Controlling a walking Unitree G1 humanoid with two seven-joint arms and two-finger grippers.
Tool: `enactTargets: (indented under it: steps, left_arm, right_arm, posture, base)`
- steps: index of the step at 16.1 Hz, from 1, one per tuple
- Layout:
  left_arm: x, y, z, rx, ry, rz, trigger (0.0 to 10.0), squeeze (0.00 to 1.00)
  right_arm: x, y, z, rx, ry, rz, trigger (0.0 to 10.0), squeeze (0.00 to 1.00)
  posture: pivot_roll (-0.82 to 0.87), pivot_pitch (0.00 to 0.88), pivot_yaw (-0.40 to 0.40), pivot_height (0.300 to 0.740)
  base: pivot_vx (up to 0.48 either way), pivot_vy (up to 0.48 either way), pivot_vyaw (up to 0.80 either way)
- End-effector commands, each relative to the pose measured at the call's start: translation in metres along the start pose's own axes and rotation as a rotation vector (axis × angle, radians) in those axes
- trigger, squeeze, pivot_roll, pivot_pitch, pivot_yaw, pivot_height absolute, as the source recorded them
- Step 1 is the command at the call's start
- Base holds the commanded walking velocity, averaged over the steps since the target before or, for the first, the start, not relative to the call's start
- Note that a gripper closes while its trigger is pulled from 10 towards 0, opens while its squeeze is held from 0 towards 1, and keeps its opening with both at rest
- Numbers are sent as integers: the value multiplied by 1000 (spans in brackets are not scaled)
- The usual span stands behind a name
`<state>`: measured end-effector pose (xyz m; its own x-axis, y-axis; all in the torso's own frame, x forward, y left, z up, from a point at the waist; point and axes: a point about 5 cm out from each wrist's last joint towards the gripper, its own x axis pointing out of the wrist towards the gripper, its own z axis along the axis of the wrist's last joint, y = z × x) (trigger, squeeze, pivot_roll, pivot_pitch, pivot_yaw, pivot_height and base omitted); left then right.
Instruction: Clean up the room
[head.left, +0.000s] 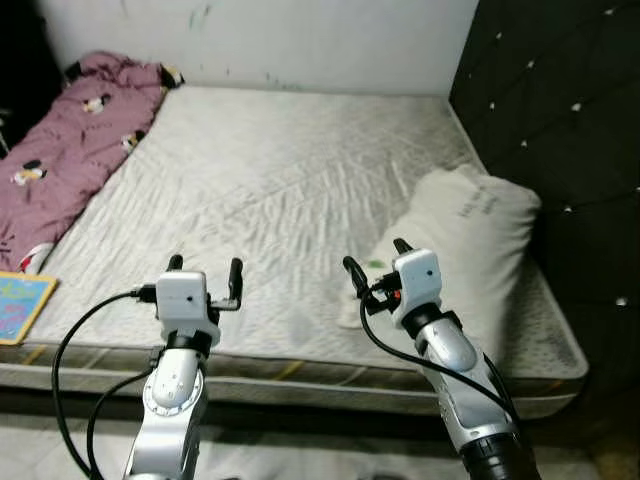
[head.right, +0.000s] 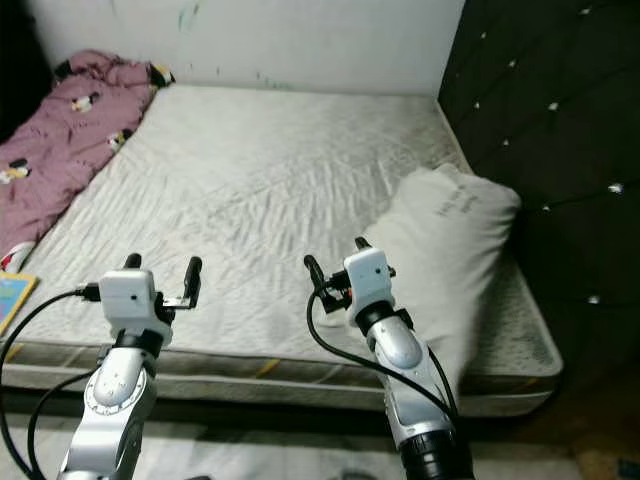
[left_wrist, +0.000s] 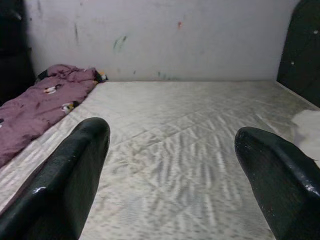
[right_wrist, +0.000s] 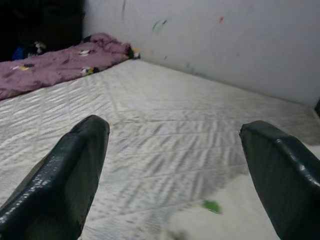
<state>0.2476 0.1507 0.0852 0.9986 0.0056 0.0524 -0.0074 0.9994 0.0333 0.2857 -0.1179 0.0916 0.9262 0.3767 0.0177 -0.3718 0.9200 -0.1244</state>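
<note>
Pillow (head.left: 470, 235) lies on your right, along the mattress (head.left: 270, 180) edge by the dark headboard (head.left: 560, 120). Purple blanket (head.left: 70, 140) sits bunched along the left side, a blue book (head.left: 20, 305) beside it. Your left gripper (head.left: 205, 275) and right gripper (head.left: 375, 262) hover over the near edge, fingers spread wide, holding nothing.

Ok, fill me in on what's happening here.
The robot stands at the foot of a bare mattress, both arms raised over its near edge. The left gripper and right gripper are open and hold nothing. A white pillow lies on the right side by the dark headboard, just beyond the right gripper. A purple blanket is bunched along the left side, and a book sits at the near left corner.
</note>
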Motion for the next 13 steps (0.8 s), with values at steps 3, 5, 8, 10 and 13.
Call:
enactTargets:
  steps: [3,5,8,10,13]
  left_arm:
    - [1,-6,1,-3,-6,-14,10000,0]
    - [1,-6,1,-3,-7,-14,10000,0]
    - [1,-7,1,-22,-8,-12,10000,0]
    - [1,-6,1,-24,-11,-15,10000,0]
    - [0,-7,4,-35,-25,-59,10000,0]
  right_arm:
    - [-3,-6,-1,3,10,-17,10000,0]
    - [-2,-7,0,0,8,-18,10000,0]
    - [-3,-8,0,-7,5,-18,10000,0]
    - [-3,-7,0,-7,5,-17,10000,0]
    - [-3,-7,1,-4,4,-20,10000,0]
  posture:
    - [-28,0,9,740]
    - [-32,0,6,740]
    - [-32,0,6,740]
    - [-32,0,6,740]
    - [-30,0,7,740]
  base:
    - [0,-331,0]
    - [0,-309,-541]
    - [0,0,0]
    - [0,0,0]
    - [0,0,0]
